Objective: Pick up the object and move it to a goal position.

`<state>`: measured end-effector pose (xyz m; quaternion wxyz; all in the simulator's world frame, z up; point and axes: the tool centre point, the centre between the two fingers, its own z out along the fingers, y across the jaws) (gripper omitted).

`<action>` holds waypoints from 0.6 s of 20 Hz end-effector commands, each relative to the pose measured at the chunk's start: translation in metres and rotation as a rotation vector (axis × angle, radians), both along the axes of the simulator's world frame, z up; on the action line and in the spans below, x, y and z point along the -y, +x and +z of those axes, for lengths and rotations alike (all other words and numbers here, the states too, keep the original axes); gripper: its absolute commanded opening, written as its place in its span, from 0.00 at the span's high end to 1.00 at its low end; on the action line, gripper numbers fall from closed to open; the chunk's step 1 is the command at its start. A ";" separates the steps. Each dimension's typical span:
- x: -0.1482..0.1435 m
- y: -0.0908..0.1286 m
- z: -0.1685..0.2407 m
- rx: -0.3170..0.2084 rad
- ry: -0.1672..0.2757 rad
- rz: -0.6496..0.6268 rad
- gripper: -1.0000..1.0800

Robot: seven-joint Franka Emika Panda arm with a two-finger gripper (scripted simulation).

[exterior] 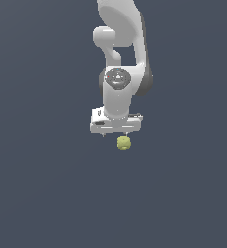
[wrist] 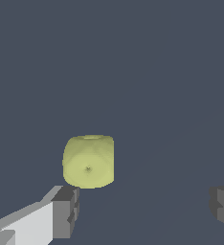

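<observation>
The object is a small yellow-green lumpy ball [exterior: 123,143] that shows just below the white gripper [exterior: 116,133] in the exterior view. In the wrist view the ball [wrist: 89,161] lies beyond the fingertips, close to one finger [wrist: 66,210] and off to that side of the gap. The gripper [wrist: 145,206] is open, its two dark-padded fingers set far apart, and nothing is between them. The other finger [wrist: 223,206] shows only at the picture's edge.
The white arm [exterior: 122,58] rises behind the gripper in the exterior view. The surface around is a plain dark grey-blue ground [exterior: 47,184] with no other object in sight.
</observation>
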<state>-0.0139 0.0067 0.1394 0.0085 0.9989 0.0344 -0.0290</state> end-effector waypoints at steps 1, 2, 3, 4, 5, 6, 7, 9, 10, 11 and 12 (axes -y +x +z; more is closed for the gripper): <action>-0.001 0.000 -0.001 0.001 0.000 0.000 0.04; -0.002 0.000 -0.002 0.003 0.001 0.000 0.04; -0.003 -0.001 -0.004 0.004 0.001 0.000 0.04; -0.005 -0.001 -0.006 0.006 0.002 0.001 0.04; -0.007 -0.002 -0.008 0.009 0.003 0.002 0.04; -0.009 -0.002 -0.010 0.012 0.003 0.003 0.04; -0.012 -0.003 -0.013 0.015 0.004 0.003 0.04; -0.018 -0.005 -0.019 0.022 0.007 0.005 0.04; -0.021 -0.006 -0.023 0.026 0.008 0.005 0.04; -0.025 -0.007 -0.027 0.031 0.009 0.006 0.04; -0.029 -0.008 -0.031 0.035 0.011 0.007 0.04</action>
